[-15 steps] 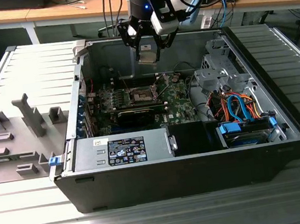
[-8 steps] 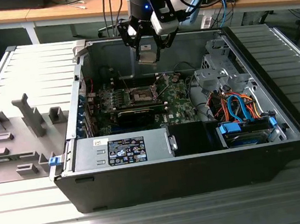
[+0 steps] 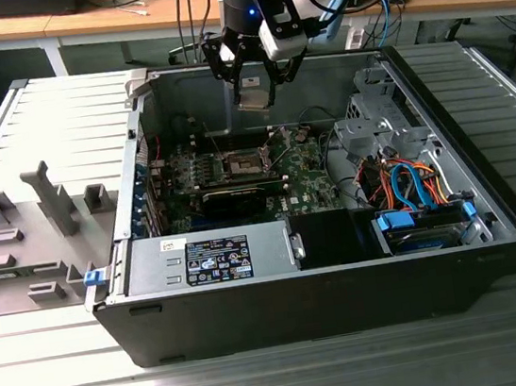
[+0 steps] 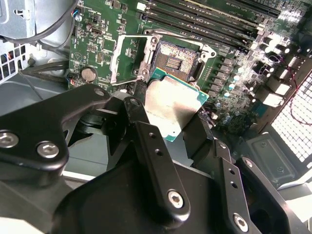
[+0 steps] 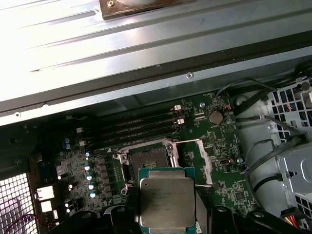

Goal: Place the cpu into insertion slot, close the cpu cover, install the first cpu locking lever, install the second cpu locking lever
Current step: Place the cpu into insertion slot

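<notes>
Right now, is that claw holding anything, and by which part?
Yes. The gripper holds the cpu, with its fingers pinching two opposite edges, clear of the insertion slot.

Even room light fills the exterior view; the motherboard (image 3: 309,181) lies shaded. In the first wrist view, glare whitens the bench (image 5: 44,34) beyond it.

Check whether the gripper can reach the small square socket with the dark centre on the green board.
Probably yes. The black gripper, holding the silvery-grey square chip, hangs above the square socket; its thin metal cover frame is swung open and nothing lies over the dark centre.
</notes>
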